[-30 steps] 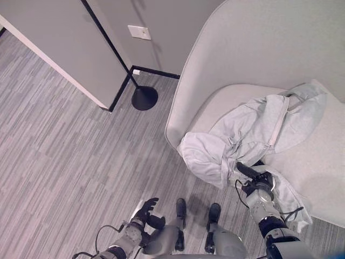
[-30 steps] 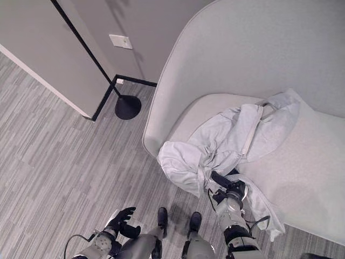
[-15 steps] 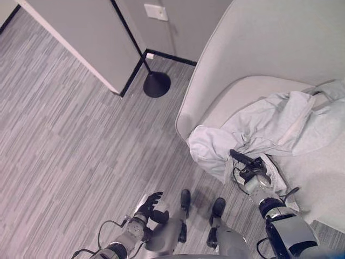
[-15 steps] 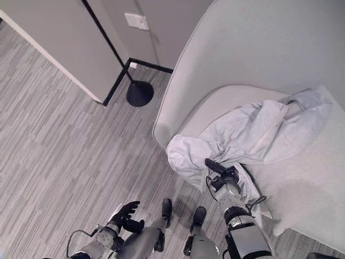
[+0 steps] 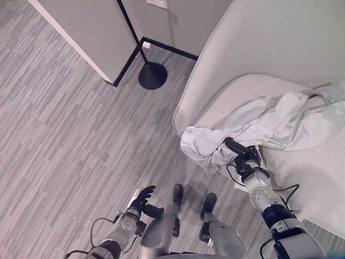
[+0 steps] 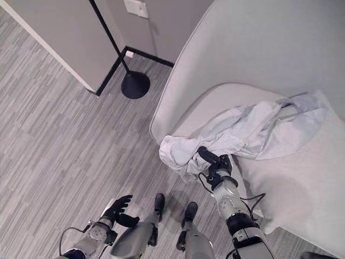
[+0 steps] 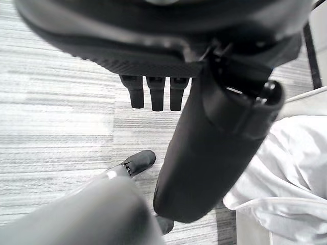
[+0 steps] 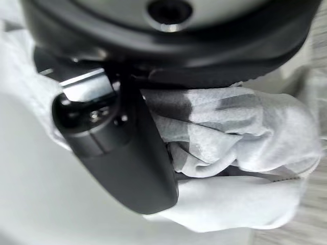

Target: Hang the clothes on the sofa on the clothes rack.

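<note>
Grey sofa (image 5: 302, 48) at 2 o'clock; my right hand (image 5: 243, 159) grips pale clothes (image 5: 280, 121); left hand (image 5: 141, 200) relaxed, empty.

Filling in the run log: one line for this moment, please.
right hand: shut on garment | garment: bunched at sofa front edge | left hand: open, idle above floor | rack base: by wall
</note>
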Available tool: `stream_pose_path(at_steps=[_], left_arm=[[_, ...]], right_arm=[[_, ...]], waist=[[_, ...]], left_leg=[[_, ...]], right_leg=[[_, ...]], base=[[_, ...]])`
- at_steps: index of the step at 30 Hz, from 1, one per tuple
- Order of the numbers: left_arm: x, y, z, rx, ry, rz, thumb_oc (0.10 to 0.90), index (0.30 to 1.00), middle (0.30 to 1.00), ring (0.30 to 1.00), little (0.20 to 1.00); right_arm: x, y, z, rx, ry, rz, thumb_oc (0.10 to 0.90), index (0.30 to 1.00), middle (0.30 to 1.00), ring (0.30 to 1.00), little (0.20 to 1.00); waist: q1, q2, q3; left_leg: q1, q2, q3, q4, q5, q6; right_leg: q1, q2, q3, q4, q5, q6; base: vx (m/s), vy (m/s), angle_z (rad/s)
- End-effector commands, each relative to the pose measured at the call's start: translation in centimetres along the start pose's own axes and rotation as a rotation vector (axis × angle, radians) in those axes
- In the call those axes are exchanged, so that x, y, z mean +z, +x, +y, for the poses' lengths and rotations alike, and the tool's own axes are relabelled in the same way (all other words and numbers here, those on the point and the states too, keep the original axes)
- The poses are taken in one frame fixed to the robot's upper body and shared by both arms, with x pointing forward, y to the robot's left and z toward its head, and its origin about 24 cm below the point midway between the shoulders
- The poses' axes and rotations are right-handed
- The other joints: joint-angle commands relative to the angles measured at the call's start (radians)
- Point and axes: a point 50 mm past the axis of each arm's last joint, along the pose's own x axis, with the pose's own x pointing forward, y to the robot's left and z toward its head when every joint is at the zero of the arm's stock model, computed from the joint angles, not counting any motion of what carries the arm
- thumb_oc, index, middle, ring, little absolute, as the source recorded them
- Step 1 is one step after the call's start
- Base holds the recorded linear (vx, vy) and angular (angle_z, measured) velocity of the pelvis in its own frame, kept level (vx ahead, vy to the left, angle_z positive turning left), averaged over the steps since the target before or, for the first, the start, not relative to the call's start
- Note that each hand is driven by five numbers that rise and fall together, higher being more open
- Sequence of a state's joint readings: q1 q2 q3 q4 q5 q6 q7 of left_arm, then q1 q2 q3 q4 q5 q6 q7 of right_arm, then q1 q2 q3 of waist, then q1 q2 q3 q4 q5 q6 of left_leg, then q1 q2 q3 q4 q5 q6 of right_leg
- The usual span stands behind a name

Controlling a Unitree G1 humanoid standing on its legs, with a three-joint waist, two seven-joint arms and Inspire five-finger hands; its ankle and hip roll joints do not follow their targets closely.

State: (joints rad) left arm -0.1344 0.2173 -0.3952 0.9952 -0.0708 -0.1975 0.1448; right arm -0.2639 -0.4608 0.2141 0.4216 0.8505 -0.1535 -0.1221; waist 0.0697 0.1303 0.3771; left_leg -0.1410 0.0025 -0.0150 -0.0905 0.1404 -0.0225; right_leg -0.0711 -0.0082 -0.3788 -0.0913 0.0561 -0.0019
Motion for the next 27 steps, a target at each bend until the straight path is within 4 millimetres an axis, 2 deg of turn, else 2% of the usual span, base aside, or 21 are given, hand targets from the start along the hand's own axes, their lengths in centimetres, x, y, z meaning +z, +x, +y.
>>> stream_pose_path(at_steps=[1, 3, 4, 5, 6, 7, 9, 10, 11, 12, 14, 15, 16, 19, 21, 22, 24, 27], left_arm=[[-1.1, -0.6, 2.1, 0.055, -0.021, -0.001, 0.800, 0.900, 0.900, 0.900, 0.900], [1.1, -0.4, 2.9, 0.065, -0.107, -0.108, 0.800, 0.900, 0.900, 0.900, 0.900], [1.1, -0.4, 2.9, 0.066, -0.107, -0.107, 0.800, 0.900, 0.900, 0.900, 0.900], [3.0, -0.4, 3.8, 0.062, -0.143, -0.198, 0.800, 0.900, 0.900, 0.900, 0.900], [4.1, -0.6, 4.2, 0.060, -0.153, -0.252, 0.800, 0.900, 0.900, 0.900, 0.900], [6.2, -1.0, 4.9, 0.054, -0.221, -0.355, 0.800, 0.900, 0.900, 0.900, 0.900], [8.4, -1.5, 5.6, 0.043, -0.299, -0.455, 0.800, 0.900, 0.900, 0.900, 0.900], [8.4, -1.6, 5.6, 0.043, -0.300, -0.455, 0.800, 0.900, 0.900, 0.900, 0.900], [10.0, -2.2, 6.0, 0.037, -0.332, -0.535, 0.800, 0.900, 0.900, 0.900, 0.900], [10.0, -2.2, 6.0, 0.038, -0.333, -0.535, 0.800, 0.900, 0.900, 0.900, 0.900], [11.8, -2.8, 6.5, 0.053, -0.325, -0.614, 0.800, 0.900, 0.900, 0.900, 0.900], [13.3, -3.1, 6.5, 0.070, -0.302, -0.669, 0.800, 0.900, 0.900, 0.900, 0.900], [13.3, -3.1, 6.5, 0.071, -0.303, -0.670, 0.800, 0.900, 0.900, 0.900, 0.900], [15.6, -3.3, 5.6, 0.044, -0.320, -0.742, 0.800, 0.900, 0.900, 0.900, 0.900], [16.8, -3.4, 5.2, 0.024, -0.325, -0.780, 0.800, 0.900, 0.900, 0.900, 0.900], [17.8, -3.3, 4.6, 0.018, -0.339, -0.806, 0.800, 0.900, 0.900, 0.900, 0.900], [18.7, -3.2, 4.2, 0.021, -0.343, -0.825, 0.800, 0.900, 0.900, 0.900, 0.900], [20.6, -3.0, 2.4, -0.036, -0.398, -0.848, 0.800, 0.900, 0.900, 0.900, 0.900]], right_arm=[[7.1, -0.3, 2.8, 0.217, -0.184, -0.352, 0.400, 0.300, 0.300, 0.300, 0.300], [10.1, -0.8, 3.9, 0.273, -0.300, -0.477, 0.400, 0.300, 0.300, 0.300, 0.300], [10.1, -0.8, 3.9, 0.273, -0.300, -0.477, 0.400, 0.300, 0.300, 0.300, 0.300], [12.6, -1.4, 5.0, 0.307, -0.358, -0.586, 0.400, 0.300, 0.300, 0.300, 0.300], [13.7, -1.6, 5.6, 0.322, -0.377, -0.633, 0.400, 0.300, 0.300, 0.300, 0.300], [15.5, -1.6, 6.4, 0.329, -0.417, -0.701, 0.400, 0.300, 0.300, 0.300, 0.300], [17.5, -1.5, 7.5, 0.344, -0.436, -0.767, 0.400, 0.300, 0.300, 0.300, 0.300], [17.5, -1.5, 7.6, 0.345, -0.436, -0.768, 0.400, 0.300, 0.300, 0.300, 0.300], [18.7, -1.2, 8.3, 0.357, -0.421, -0.794, 0.400, 0.300, 0.300, 0.300, 0.300], [18.7, -1.1, 8.4, 0.358, -0.420, -0.795, 0.400, 0.300, 0.300, 0.300, 0.300], [20.5, -1.1, 9.4, 0.385, -0.432, -0.834, 0.400, 0.300, 0.300, 0.300, 0.300], [22.1, -1.3, 10.0, 0.396, -0.445, -0.877, 0.400, 0.300, 0.300, 0.300, 0.300], [22.1, -1.3, 10.1, 0.396, -0.446, -0.877, 0.400, 0.300, 0.300, 0.300, 0.300], [24.2, -2.0, 11.6, 0.424, -0.477, -0.954, 0.400, 0.300, 0.300, 0.300, 0.300], [24.7, -2.4, 12.4, 0.445, -0.461, -0.985, 0.400, 0.300, 0.300, 0.300, 0.300], [24.9, -2.7, 13.4, 0.471, -0.428, -1.011, 0.400, 0.300, 0.300, 0.300, 0.300], [24.9, -3.0, 14.0, 0.495, -0.410, -1.024, 0.400, 0.300, 0.300, 0.300, 0.300], [24.1, -3.7, 15.7, 0.567, -0.369, -1.038, 0.400, 0.300, 0.300, 0.300, 0.300]], waist=[[-0.018, -0.072, -0.133], [-0.022, -0.083, -0.160], [-0.024, -0.084, -0.161], [-0.024, -0.090, -0.190], [-0.021, -0.093, -0.207], [-0.016, -0.096, -0.239], [-0.006, -0.103, -0.272], [-0.007, -0.103, -0.271], [0.001, -0.111, -0.300], [0.000, -0.111, -0.298], [0.005, -0.123, -0.324], [0.007, -0.133, -0.345], [0.006, -0.133, -0.344], [0.008, -0.150, -0.373], [0.005, -0.155, -0.383], [0.001, -0.162, -0.392], [-0.003, -0.165, -0.393], [-0.015, -0.169, -0.401]], left_leg=[[0.023, -0.013, 0.085, 0.003, -0.115, -0.004], [0.053, -0.013, 0.093, 0.003, -0.122, -0.002], [0.051, -0.014, 0.091, 0.003, -0.120, -0.001], [0.076, -0.015, 0.096, 0.003, -0.127, 0.001], [0.089, -0.016, 0.099, 0.003, -0.129, 0.001], [0.112, -0.019, 0.101, 0.003, -0.134, 0.003], [0.136, -0.022, 0.102, 0.003, -0.138, 0.002], [0.138, -0.022, 0.103, 0.003, -0.138, 0.002], [0.153, -0.025, 0.103, 0.003, -0.142, 0.001], [0.154, -0.025, 0.104, 0.003, -0.142, 0.001], [0.169, -0.025, 0.106, 0.003, -0.147, 0.000], [0.176, -0.026, 0.105, 0.003, -0.148, -0.002], [0.176, -0.026, 0.105, 0.003, -0.148, -0.002], [0.185, -0.026, 0.104, 0.003, -0.150, -0.006], [0.190, -0.025, 0.105, 0.003, -0.153, -0.007], [0.195, -0.025, 0.106, 0.003, -0.156, -0.007], [0.199, -0.024, 0.108, 0.003, -0.157, -0.007], [0.206, -0.021, 0.114, 0.003, -0.161, -0.005]], right_leg=[[0.081, -0.018, 0.087, 0.004, -0.123, 0.043], [0.111, -0.019, 0.090, 0.004, -0.131, 0.043], [0.109, -0.019, 0.088, 0.004, -0.131, 0.042], [0.133, -0.018, 0.092, 0.004, -0.137, 0.042], [0.144, -0.018, 0.092, 0.004, -0.140, 0.043], [0.167, -0.019, 0.092, 0.004, -0.146, 0.043], [0.191, -0.019, 0.092, 0.004, -0.151, 0.043], [0.192, -0.019, 0.093, 0.004, -0.151, 0.043], [0.210, -0.020, 0.091, 0.004, -0.155, 0.041], [0.211, -0.020, 0.091, 0.004, -0.156, 0.041], [0.225, -0.021, 0.090, 0.004, -0.158, 0.042], [0.233, -0.021, 0.091, 0.004, -0.161, 0.040], [0.234, -0.021, 0.091, 0.004, -0.161, 0.040], [0.244, -0.020, 0.083, 0.004, -0.163, 0.039], [0.250, -0.020, 0.082, 0.004, -0.165, 0.039], [0.254, -0.018, 0.085, 0.004, -0.165, 0.038], [0.257, -0.018, 0.088, 0.004, -0.164, 0.037], [0.258, -0.017, 0.097, 0.004, -0.164, 0.035]], base=[[-0.05, -0.068, -0.24], [-0.04, -0.046, -0.18], [-0.05, -0.051, -0.16], [-0.03, -0.037, -0.20], [-0.06, -0.052, -0.19], [-0.05, -0.033, -0.13], [-0.03, -0.022, -0.14], [-0.02, -0.016, -0.14], [-0.01, -0.008, -0.08], [-0.02, -0.010, -0.04], [0.00, 0.000, 0.00], [0.00, 0.000, 0.00], [0.00, 0.000, 0.00], [0.00, 0.000, 0.00], [0.00, 0.000, 0.00], [0.00, 0.000, 0.00], [0.00, 0.000, 0.00], [0.00, -0.012, -0.02]])
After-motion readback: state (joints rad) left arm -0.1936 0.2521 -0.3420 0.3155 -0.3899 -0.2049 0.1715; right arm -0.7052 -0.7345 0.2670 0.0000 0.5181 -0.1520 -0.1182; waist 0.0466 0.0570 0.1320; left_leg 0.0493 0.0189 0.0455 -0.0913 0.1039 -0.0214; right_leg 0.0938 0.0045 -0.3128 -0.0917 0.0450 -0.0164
